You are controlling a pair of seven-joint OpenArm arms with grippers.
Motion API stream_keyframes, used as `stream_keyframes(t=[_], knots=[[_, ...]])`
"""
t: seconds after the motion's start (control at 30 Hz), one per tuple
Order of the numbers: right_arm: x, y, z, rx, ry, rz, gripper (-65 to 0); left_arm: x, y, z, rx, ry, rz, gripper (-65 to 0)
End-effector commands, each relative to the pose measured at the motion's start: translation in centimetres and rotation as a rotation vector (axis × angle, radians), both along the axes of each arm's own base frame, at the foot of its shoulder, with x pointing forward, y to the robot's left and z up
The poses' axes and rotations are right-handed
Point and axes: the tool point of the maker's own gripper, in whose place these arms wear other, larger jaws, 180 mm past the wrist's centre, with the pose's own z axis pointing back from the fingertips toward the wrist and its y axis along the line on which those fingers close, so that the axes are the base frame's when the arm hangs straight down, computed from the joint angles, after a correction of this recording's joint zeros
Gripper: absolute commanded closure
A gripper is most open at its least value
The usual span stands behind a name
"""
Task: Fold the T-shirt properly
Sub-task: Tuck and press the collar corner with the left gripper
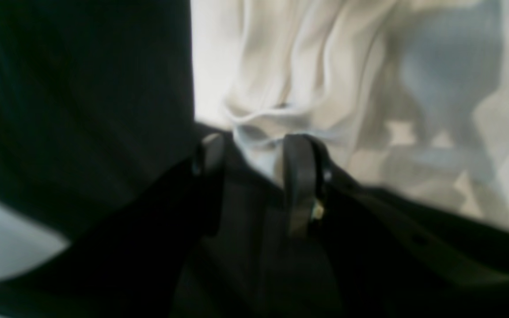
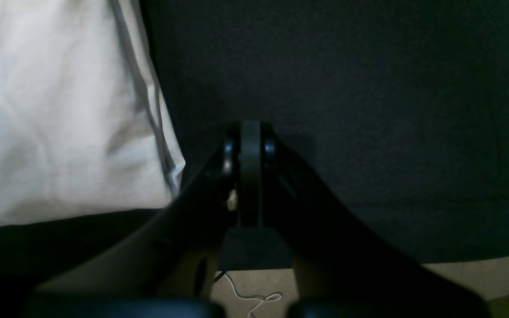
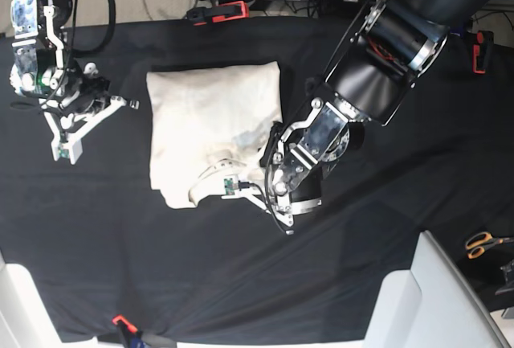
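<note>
The cream T-shirt [image 3: 210, 119] lies partly folded on the black tablecloth [image 3: 120, 235], left of centre in the base view. My left gripper [image 1: 254, 148] is at the shirt's lower right corner, where the cloth is bunched into wrinkles [image 1: 290, 66]. Its fingers [image 1: 299, 168] stand apart, open, with a fold of the shirt's hem lying loose between them. My right gripper [image 2: 250, 141] is shut and holds nothing. It hovers over bare tablecloth, with the shirt's edge [image 2: 60, 110] beside it. In the base view the right arm [image 3: 48, 75] stands left of the shirt and apart from it.
Orange-handled scissors [image 3: 482, 243] lie at the far right. A white panel [image 3: 426, 292] rises at the bottom right. A red clamp [image 3: 221, 12] sits at the table's back edge. A thin white cable [image 2: 254, 298] shows on the floor past the cloth's edge.
</note>
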Motion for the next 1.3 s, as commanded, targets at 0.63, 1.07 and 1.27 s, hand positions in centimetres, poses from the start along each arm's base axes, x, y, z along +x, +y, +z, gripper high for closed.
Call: stream_keyframes(t=[0.63, 1.07, 1.27], knots=[[1.1, -0.3, 1.0, -0.011, -0.045, 0.003, -0.2, 1.1, -0.2, -0.7, -0.017, 0.032, 0.014, 0.0], [1.1, -0.3, 1.0, -0.009, -0.045, 0.003, -0.2, 4.5, -1.0, 2.9, -0.033, -0.071, -0.005, 0.0], [1.1, -0.3, 1.1, -0.009, -0.047, 0.003, -0.2, 5.1, -2.0, 3.6, -0.038, -0.089, -0.025, 0.0]])
